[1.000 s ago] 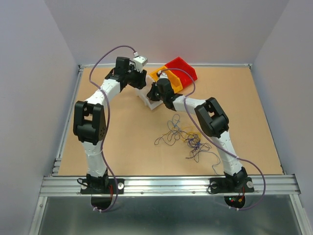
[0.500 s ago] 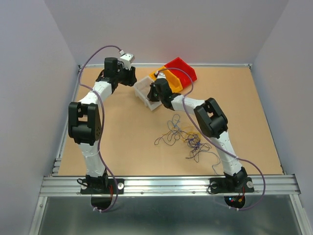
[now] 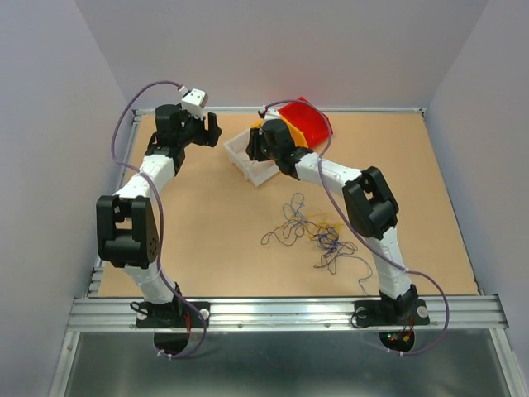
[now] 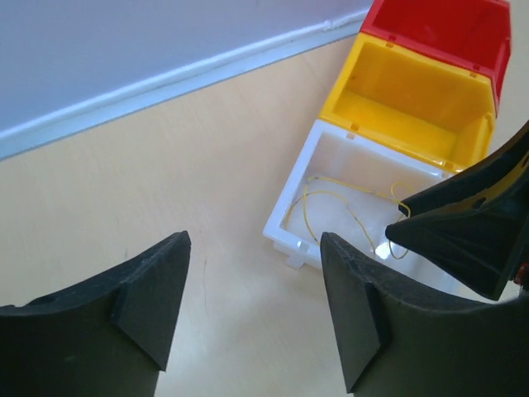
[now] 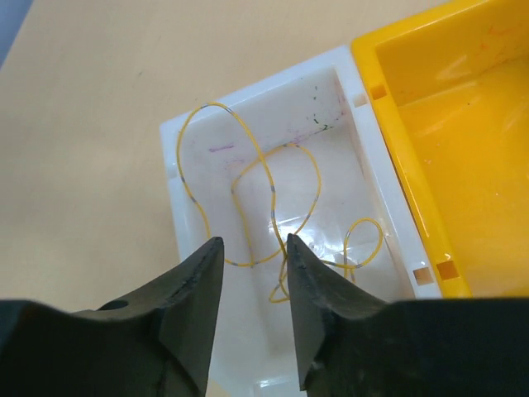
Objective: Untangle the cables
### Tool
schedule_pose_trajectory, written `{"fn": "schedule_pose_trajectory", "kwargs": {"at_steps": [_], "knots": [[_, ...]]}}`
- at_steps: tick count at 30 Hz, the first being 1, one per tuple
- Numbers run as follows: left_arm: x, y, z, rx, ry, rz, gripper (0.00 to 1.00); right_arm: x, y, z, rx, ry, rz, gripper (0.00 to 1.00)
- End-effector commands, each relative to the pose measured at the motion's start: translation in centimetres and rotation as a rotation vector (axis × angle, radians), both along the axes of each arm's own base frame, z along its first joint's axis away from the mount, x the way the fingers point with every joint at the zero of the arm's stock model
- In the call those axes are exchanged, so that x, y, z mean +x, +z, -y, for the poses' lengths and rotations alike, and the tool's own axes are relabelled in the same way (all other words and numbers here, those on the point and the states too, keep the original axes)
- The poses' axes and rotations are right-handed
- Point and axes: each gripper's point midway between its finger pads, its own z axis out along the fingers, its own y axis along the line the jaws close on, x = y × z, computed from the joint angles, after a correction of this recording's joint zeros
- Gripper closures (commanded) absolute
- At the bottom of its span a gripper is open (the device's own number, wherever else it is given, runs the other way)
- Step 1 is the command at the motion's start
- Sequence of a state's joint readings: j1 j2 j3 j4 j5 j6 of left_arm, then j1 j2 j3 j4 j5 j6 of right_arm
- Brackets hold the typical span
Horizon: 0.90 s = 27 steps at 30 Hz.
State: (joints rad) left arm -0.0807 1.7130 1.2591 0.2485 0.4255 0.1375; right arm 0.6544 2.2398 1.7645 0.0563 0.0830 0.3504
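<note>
At the far left of the table (image 3: 207, 231), the left gripper (image 4: 252, 281) hangs over bare board with its jaws spread wide and nothing between them. It is pulled off to the left of the bins, probably to leave the other arm room. Just to its right stands the white bin (image 4: 289, 207), the nearest of three bins set in a row towards the far edge. One yellow cable (image 5: 248, 190) lies looped on its floor, which suggests the bins are meant to receive strands once they are separated from the rest. The right gripper (image 5: 250, 256) hovers directly over this bin. Its jaws are parted only a little, the gap far wider than the hair-thin wire, so it pinches nothing and the strand rests loose below it. Further right, the yellow bin (image 4: 413, 83) touches the white one and looks empty, and the red bin (image 4: 438, 25) sits behind it, its inside largely in view. The remaining cables (image 3: 318, 236) lie knotted together near the right arm, well apart from both grippers, so most of the sorting looks undone.
</note>
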Motion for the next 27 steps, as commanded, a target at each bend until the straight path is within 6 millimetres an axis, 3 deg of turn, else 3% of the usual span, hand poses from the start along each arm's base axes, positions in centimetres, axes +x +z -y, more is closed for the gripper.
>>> {"fn": "schedule_pose_trajectory", "kwargs": {"at_steps": [1, 7, 11, 12, 14, 15, 16, 18, 19, 23, 25, 27], "knots": [[-0.3, 6.0, 0.6, -0.021, -0.022, 0.193, 0.2, -1.1, 3.2, 0.4, -0.005, 0.009, 0.055, 0.56], [-0.5, 5.8, 1.6, -0.065, -0.038, 0.173, 0.19, -2.2, 3.7, 1.5, -0.019, 0.003, 0.057, 0.38], [-0.6, 5.7, 2.2, -0.07, -0.056, 0.174, 0.13, -2.9, 4.6, 2.6, -0.024, -0.02, 0.067, 0.36], [-0.8, 5.9, 2.2, -0.077, -0.055, 0.177, 0.03, -3.7, 3.7, 3.3, -0.041, -0.023, 0.05, 0.36], [-0.4, 6.3, 1.3, -0.104, 0.026, 0.173, 0.01, -4.7, 3.4, 4.3, -0.047, -0.031, 0.045, 0.34], [-0.4, 7.3, 0.6, -0.115, 0.071, 0.193, 0.01, -5.4, 6.0, 4.8, -0.012, -0.032, 0.088, 0.33], [-0.4, 7.8, 0.2, -0.117, 0.097, 0.207, 0.01, -6.7, 3.8, 6.1, -0.045, -0.043, 0.053, 0.32], [-0.8, 9.4, -0.9, -0.103, 0.151, 0.257, 0.01, -8.1, 5.7, 7.8, -0.026, -0.064, 0.087, 0.27], [-1.1, 9.9, -1.0, -0.091, 0.143, 0.282, 0.01, -9.4, 4.1, 8.9, -0.05, -0.069, 0.06, 0.26], [-3.9, 10.1, 1.8, -0.094, -0.067, 0.364, 0.01, -13.1, 2.6, 11.5, -0.065, -0.06, 0.023, 0.23], [-4.7, 9.7, 3.0, -0.1, -0.147, 0.366, 0.01, -14.6, 3.4, 12.6, -0.043, -0.066, 0.031, 0.23], [-6.2, 8.8, 5.2, -0.098, -0.276, 0.355, 0.01, -16.4, 1.7, 14.0, -0.057, -0.071, -0.001, 0.24]]}}
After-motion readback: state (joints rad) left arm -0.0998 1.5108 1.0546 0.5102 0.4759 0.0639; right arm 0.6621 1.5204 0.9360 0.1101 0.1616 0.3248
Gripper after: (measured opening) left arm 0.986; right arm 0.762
